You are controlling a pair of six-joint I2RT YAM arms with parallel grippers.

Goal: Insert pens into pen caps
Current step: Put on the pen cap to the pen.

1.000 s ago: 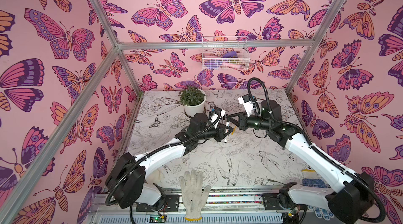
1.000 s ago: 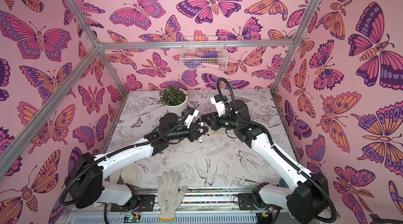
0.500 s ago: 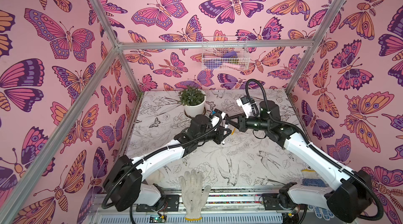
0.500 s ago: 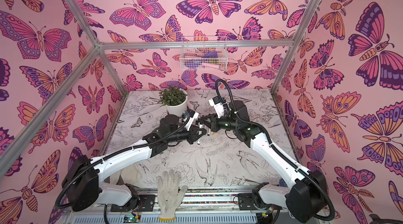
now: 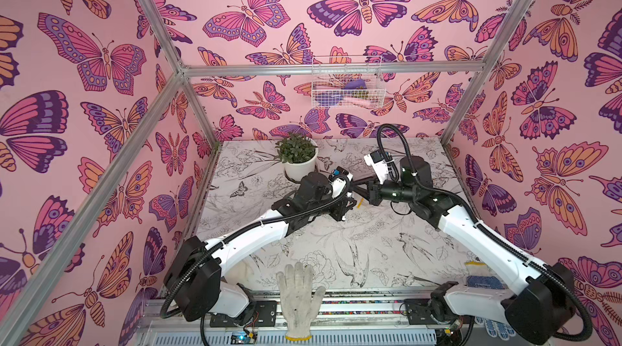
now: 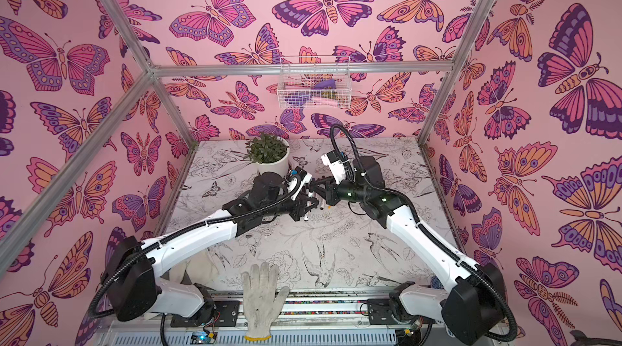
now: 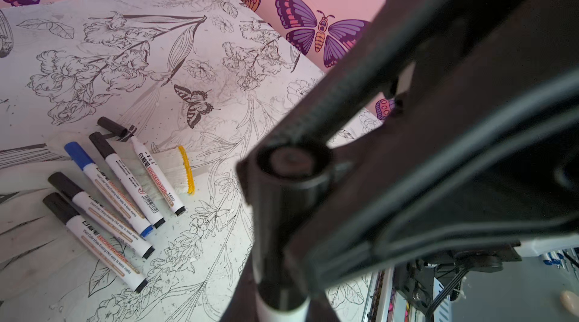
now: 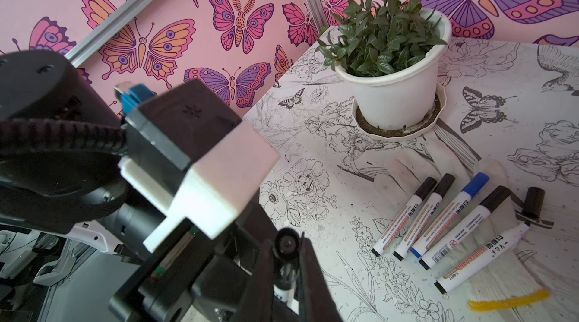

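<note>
My left gripper point(image 7: 279, 300) is shut on the white barrel of a pen point(image 7: 283, 312) held above the table. A black pen cap point(image 7: 289, 176) sits on that pen's end. My right gripper point(image 8: 286, 262) is shut on this cap point(image 8: 286, 243), its jaws on either side. Both grippers meet mid-table in both top views point(image 5: 353, 193) point(image 6: 311, 193). Several capped pens point(image 7: 103, 210) point(image 8: 438, 220) lie in a row on the table. Beside them lie one uncapped pen point(image 7: 156, 176) point(image 8: 482, 257) and a loose black cap point(image 7: 112, 127) point(image 8: 534, 203).
The pens rest on a white glove with a yellow cuff point(image 7: 188, 170) point(image 8: 507, 303). A potted plant point(image 5: 298, 157) point(image 8: 391, 85) stands behind the grippers. Another white glove point(image 5: 299, 297) hangs over the table's front edge. A wire basket point(image 5: 346, 81) hangs on the back wall.
My right gripper has barely moved. The left arm has shifted only slightly.
</note>
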